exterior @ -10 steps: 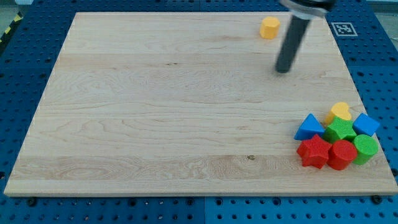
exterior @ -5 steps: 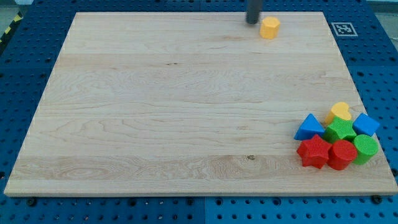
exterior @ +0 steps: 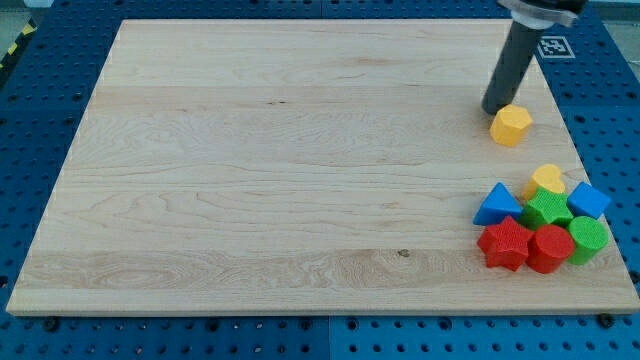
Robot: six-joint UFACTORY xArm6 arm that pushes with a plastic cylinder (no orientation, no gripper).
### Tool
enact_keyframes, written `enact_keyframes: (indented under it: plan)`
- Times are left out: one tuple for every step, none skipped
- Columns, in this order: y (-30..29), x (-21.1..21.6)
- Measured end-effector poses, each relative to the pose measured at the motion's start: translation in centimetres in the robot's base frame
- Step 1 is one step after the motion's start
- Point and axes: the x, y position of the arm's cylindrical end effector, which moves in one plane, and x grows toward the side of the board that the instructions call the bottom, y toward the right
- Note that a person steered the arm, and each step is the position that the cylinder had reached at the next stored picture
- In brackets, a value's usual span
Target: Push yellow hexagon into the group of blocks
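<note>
The yellow hexagon (exterior: 511, 125) lies on the wooden board (exterior: 250, 180) at the view's right, above the group of blocks. My tip (exterior: 493, 109) touches its upper-left side. The group sits at the lower right: a yellow block (exterior: 547, 179), a blue triangle (exterior: 496, 205), a green star (exterior: 547, 211), a blue block (exterior: 589, 200), a red star (exterior: 504, 243), a red cylinder (exterior: 550, 246) and a green cylinder (exterior: 588, 238). The hexagon is a short gap above the group's yellow block.
A black-and-white marker tag (exterior: 552, 46) sits at the board's upper right corner. The board lies on a blue perforated table (exterior: 30, 120). The board's right edge runs close to the group.
The yellow hexagon has slid from the board's top edge down and to the right, toward the group. My tip went from the hexagon's upper left at the top edge to follow it down.
</note>
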Motion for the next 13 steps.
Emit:
enact_keyframes:
  plan:
    - [3.3, 0.4]
    - [2.2, 1.5]
    - [-1.7, 2.2]
    - [-3.2, 3.0]
    - [-3.2, 2.8]
    - [-3.4, 4.8]
    - [-3.4, 5.7]
    - [-4.3, 3.8]
    - [-6.1, 4.4]
    - [-6.4, 7.0]
    - [-6.4, 8.2]
    - [-6.4, 6.9]
    - [-5.2, 5.7]
